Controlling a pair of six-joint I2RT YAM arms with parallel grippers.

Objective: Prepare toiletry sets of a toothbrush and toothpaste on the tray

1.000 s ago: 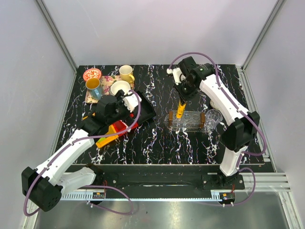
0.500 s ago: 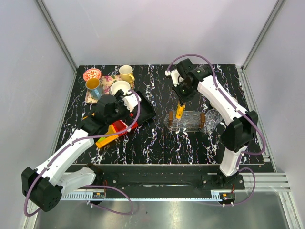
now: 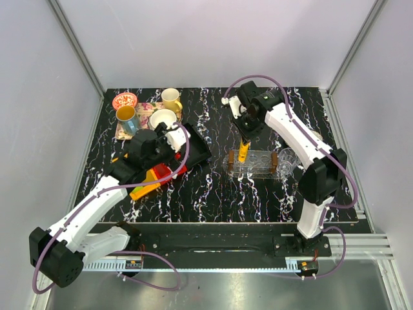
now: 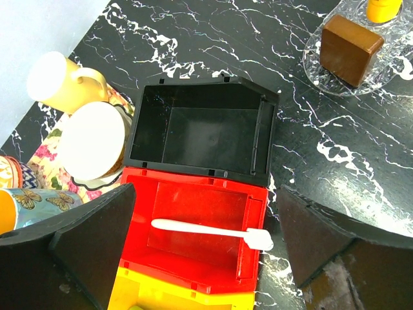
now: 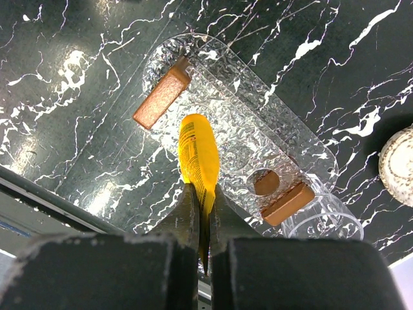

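Black white-veined table (image 3: 213,194), grey enclosure walls on three sides. Left gripper (image 4: 205,245): fingers (image 4: 97,239) spread wide, holding nothing, hanging over a row of open bins. Toothbrush (image 4: 206,228): lying flat and crosswise in the red bin (image 4: 193,200), head toward the right of the left wrist view, not touched by either finger. Black bin (image 4: 193,129) adjoins the red one on the far side; yellow bin (image 4: 155,297) adjoins it on the near side. Floral tray (image 4: 45,152) with a white cup (image 4: 93,139) and a yellow mug (image 4: 55,77) lies beside the bins. Right gripper (image 5: 200,194): fingers pressed onto the flat end of the orange tube (image 5: 197,152), which hangs cap down over the tray (image 5: 213,71). Contact between tube and tray cannot be told. Rack (image 5: 161,100) with brown ends stands on the tray, one end just beside the tube. Clear glass (image 5: 322,226) stands at the tray's other end
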